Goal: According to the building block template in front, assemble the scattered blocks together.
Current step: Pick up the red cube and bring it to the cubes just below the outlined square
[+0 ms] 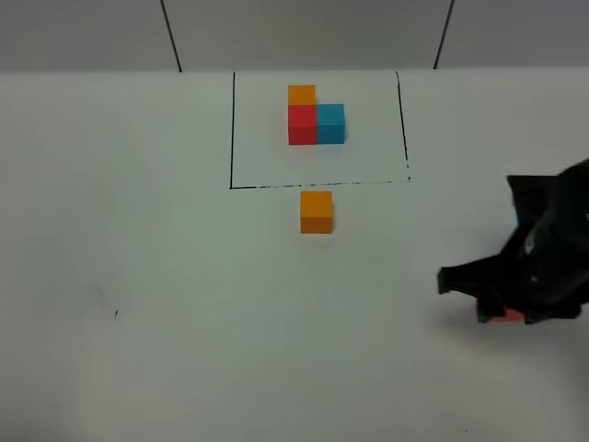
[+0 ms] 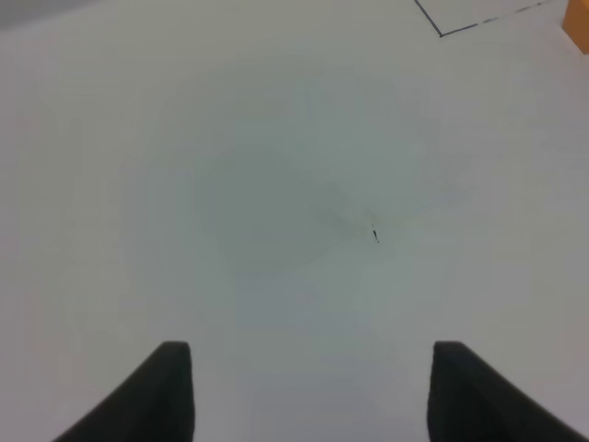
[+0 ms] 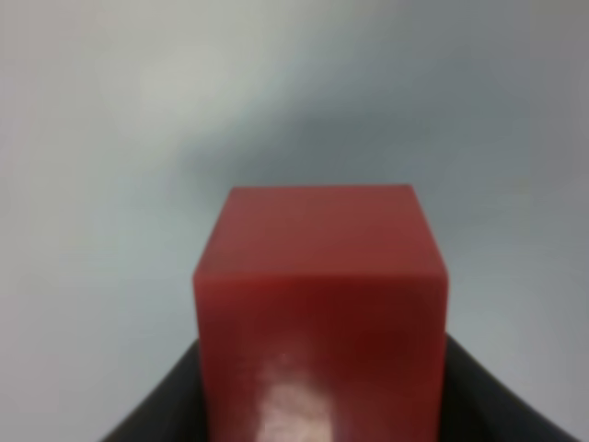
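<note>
The white surface (image 1: 138, 276) takes up nearly the whole exterior view, w/ a black frame (image 1: 232, 129) drawn at the far middle. Inside it sits the template (image 1: 316, 118): orange cube at the back, red touching it in front, blue touching the red on the right of that view. The right pincer (image 1: 502, 313) is at the right edge, low over the surface and well apart from the frame, clenched on the red block (image 3: 320, 295). The wrist view shows the block's lower sides wedged btw. two dark fingers and its top face level. The orange block (image 1: 316, 211) lies just outside the frame's near line, roughly in line w/ the template's red cube. The left pincer (image 2: 311, 391) hangs released over bare surface, fingers wide and nothing btw. them. The blue block of the scattered blocks is mostly hidden behind the right pincer. Step in hand, as I judge it: carry the red block to the orange one and set it on the near side, face to face, per the template. To do it well, keep the block square to the orange block's edges on approach, come in from the near side rather than from above, and lower until it sits flat before letting go. Main risk: nudging the orange block out of line, so close the last gap slowly. Leave room on the right of the red for the blue.
</note>
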`<state>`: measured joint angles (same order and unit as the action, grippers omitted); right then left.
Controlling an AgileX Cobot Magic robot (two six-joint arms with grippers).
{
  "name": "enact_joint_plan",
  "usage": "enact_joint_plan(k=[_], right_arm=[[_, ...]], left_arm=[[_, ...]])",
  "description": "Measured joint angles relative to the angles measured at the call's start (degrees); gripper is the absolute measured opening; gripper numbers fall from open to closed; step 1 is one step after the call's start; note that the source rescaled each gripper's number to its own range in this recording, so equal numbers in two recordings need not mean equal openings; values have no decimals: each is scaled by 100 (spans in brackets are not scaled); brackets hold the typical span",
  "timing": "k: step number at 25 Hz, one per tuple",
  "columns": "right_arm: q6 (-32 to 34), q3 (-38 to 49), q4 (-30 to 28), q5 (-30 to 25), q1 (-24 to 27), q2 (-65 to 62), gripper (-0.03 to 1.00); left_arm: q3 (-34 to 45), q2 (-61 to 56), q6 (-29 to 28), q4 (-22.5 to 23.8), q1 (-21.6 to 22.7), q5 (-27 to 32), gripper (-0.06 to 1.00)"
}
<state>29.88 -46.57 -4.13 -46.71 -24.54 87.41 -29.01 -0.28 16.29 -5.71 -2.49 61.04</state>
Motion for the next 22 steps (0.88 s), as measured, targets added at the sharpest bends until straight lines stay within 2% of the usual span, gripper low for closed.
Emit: enact_joint_plan(k=[3, 8, 15, 22], right_arm=[[984, -602, -393, -123, -748, 313, 1], [1281, -1646, -488, -480, -1403, 1263, 1], [1311, -2743, -493, -794, -1660, 2265, 1], [1584, -2940, -485, -590, -1736, 2399, 1]], left_arm=[[0, 0, 0, 0, 0, 0, 26], [0, 0, 0, 0, 0, 0, 26], [0, 0, 0, 0, 0, 0, 26], [0, 0, 0, 0, 0, 0, 26]])
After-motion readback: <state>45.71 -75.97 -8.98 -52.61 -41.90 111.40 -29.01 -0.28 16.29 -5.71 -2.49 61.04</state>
